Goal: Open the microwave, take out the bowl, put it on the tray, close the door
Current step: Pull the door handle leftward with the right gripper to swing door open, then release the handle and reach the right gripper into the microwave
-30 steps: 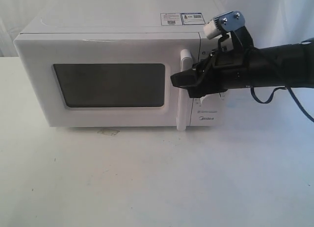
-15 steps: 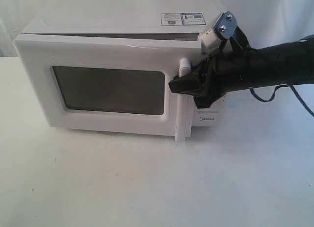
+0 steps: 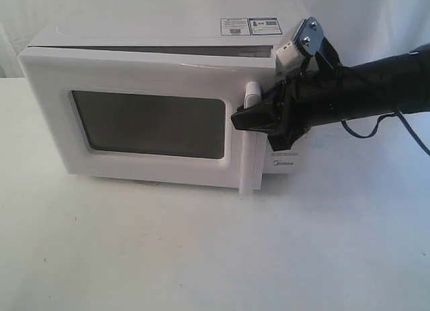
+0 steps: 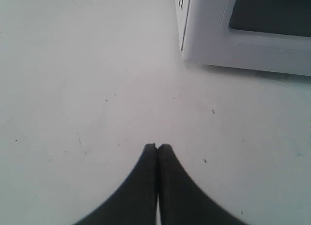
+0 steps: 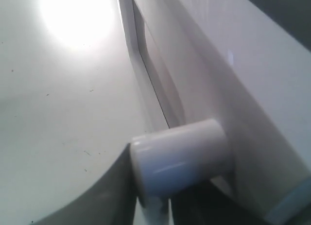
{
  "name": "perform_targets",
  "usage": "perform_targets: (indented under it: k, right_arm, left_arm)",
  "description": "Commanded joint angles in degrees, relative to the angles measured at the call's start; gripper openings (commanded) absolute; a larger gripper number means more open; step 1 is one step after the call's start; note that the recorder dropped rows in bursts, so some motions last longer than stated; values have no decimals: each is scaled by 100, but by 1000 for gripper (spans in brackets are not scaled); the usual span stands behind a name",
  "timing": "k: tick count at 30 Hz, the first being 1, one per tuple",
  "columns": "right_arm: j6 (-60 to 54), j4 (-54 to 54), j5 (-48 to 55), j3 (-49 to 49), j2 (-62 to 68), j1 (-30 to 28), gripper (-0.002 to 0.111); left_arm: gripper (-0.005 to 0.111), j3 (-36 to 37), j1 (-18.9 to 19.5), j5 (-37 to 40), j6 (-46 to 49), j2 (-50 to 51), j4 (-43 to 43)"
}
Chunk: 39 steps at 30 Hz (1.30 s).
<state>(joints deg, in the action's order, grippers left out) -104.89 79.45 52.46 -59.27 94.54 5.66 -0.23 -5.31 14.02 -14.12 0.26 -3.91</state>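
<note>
The white microwave (image 3: 154,35) stands at the back of the table, and its corner shows in the left wrist view (image 4: 209,35). Its door (image 3: 134,79) stands ajar by a narrow gap along the top edge. My right gripper (image 3: 245,117) reaches in from the right and is shut on the door's vertical bar handle (image 3: 252,153), near the bar's upper end. In the right wrist view the handle's round post (image 5: 180,154) sits between the dark fingers (image 5: 97,200). My left gripper (image 4: 157,146) hangs shut and empty over the table, near the microwave's left front corner. The bowl is hidden and the tray is out of view.
The white table (image 3: 201,250) stretches in front of the microwave. Stickers (image 3: 250,25) lie on the microwave's top. A black cable (image 3: 366,129) hangs under the right arm. A white backdrop hangs behind.
The right gripper has shut on the handle and pulled; the door has swung from fully closed to slightly ajar. In the last half second hardly anything has moved.
</note>
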Motion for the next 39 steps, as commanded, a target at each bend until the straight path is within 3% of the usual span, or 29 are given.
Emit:
perform_targets:
  k: [1,6,8,14,20,39]
  right_arm:
    - [301,327,596,-135,-307,122,16]
    - [985,-115,633,-135,-616,122,51]
    - [1320,-179,822,-135,-704,122,54]
    - [1878,-492,1751,-135,-854,122,50]
    - [2291,-591,1751,-125,-973,161,39]
    - [2855,-900,1749,-8,-2338,227,19]
  left_arm:
    - [0,23,13,16,26,-26,22]
    - [0,23,13,16,26,-26,22]
    - [0,23,13,16,26,-26,22]
    - [0,23,13,16,26,-26,22]
    - [0,23,13,16,26,-26,22]
    - [0,23,13,16,44,-26,22]
